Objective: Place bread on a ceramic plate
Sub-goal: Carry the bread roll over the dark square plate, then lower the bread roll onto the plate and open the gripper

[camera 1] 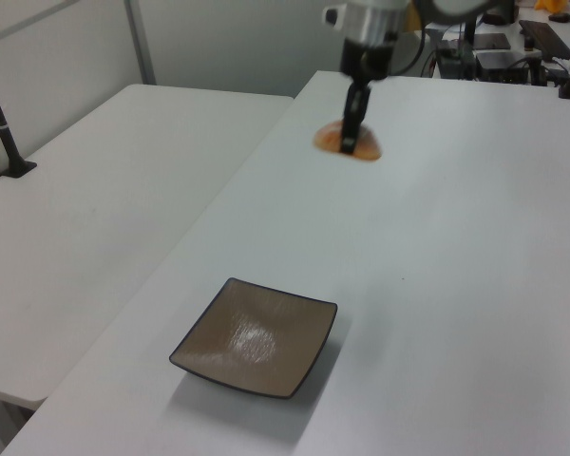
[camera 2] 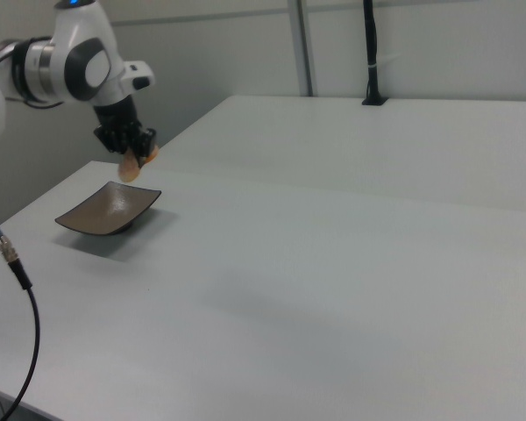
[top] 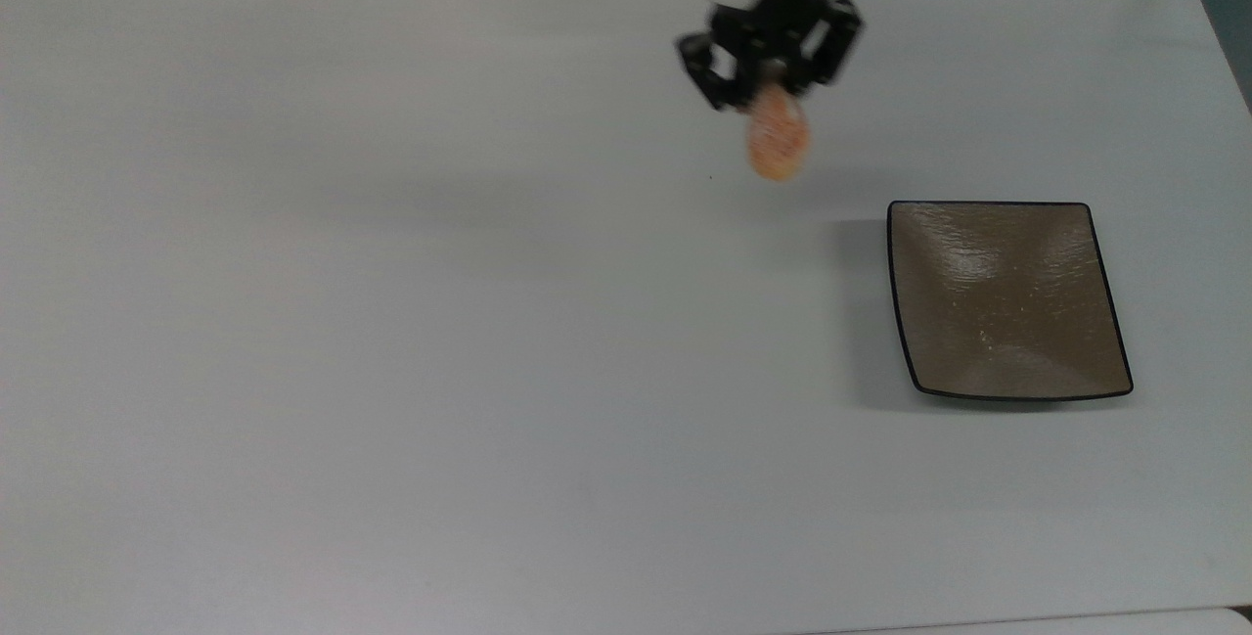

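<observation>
Pincer [top: 772, 92] grips the bread [top: 778, 138], which hangs below it, clear of the ceramic plate [top: 1007, 300].

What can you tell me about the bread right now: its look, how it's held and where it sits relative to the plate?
The bread is a small oval bun, orange-brown with pale speckles. It is held crosswise in the gripper, whose black fingers are shut across its middle, and it is off the white table. In the top view it lies up and to the left of the square brown ceramic plate, short of the plate's near corner and not touching it. In the left view it shows as an orange patch at the fingertips.
</observation>
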